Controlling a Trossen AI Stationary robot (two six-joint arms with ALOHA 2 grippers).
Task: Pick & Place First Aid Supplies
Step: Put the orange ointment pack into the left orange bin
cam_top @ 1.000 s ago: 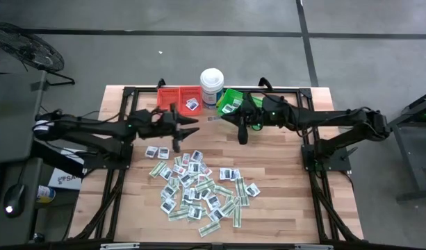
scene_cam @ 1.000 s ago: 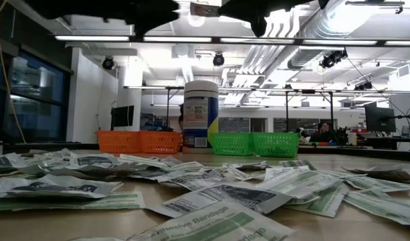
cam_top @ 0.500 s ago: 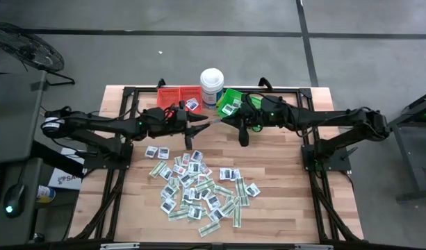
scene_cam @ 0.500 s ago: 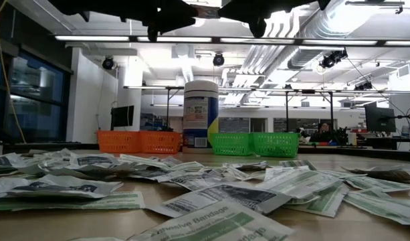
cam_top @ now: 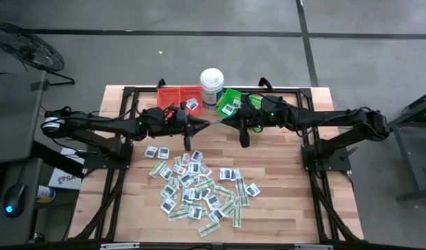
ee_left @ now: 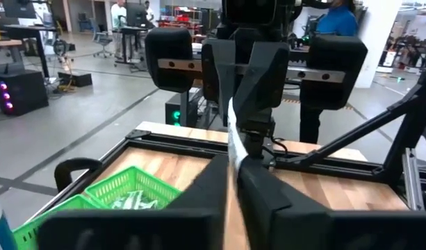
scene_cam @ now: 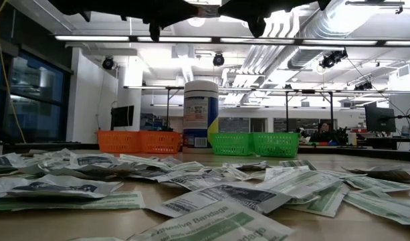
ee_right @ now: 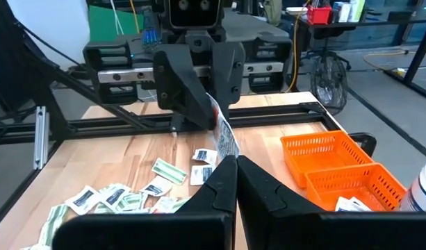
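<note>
White with grey print, the small flat packet is hanging in the air between my two grippers, above the back of the wooden table and in front of the tall white round tub. I am clenching my right gripper on one end of that packet, fingers pressed together with the packet standing up out of them. My left gripper is meeting it tip to tip from the opposite side, and I am pinching its fingers on the packet's other end, the thin edge of the packet running up between them. From overhead the left gripper and the right gripper are nearly touching over bare wood. Below and nearer the front, the heap of small flat packets, square white ones mixed with longer green-and-white strips, is lying spread over the middle of the table. Behind my left arm the red plastic bin is holding a white packet; behind my right arm the green plastic bin is holding a few packets too.
</note>
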